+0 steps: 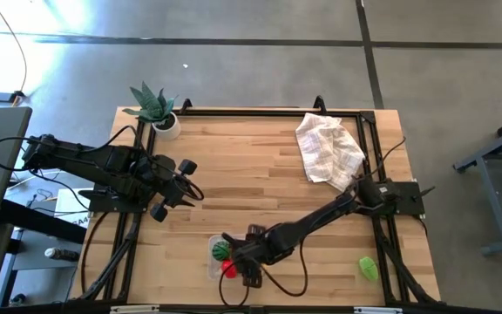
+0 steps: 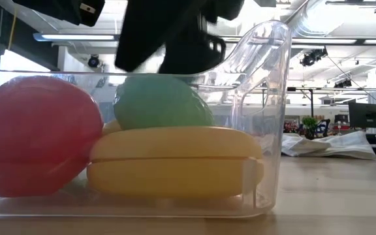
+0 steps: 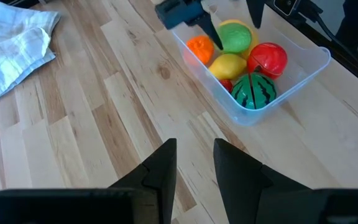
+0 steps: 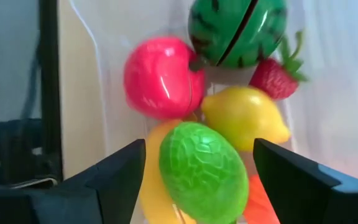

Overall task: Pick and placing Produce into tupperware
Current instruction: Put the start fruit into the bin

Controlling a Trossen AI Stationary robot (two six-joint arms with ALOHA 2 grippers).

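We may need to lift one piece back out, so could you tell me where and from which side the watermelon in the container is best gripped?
Grip the watermelon across its round middle, coming straight down from above. It lies at one end of the tupperware, by the wall, with the red fruit and lemon beside it, so probably only its top is free. The right gripper hangs open over the green fruit.

Tupperware [image 3: 303,73] of produce [image 3: 253,91], cloth [image 3: 14,46] apart

Tupperware [image 3: 303,71] crowded; light green piece still on table [image 3: 104,124].
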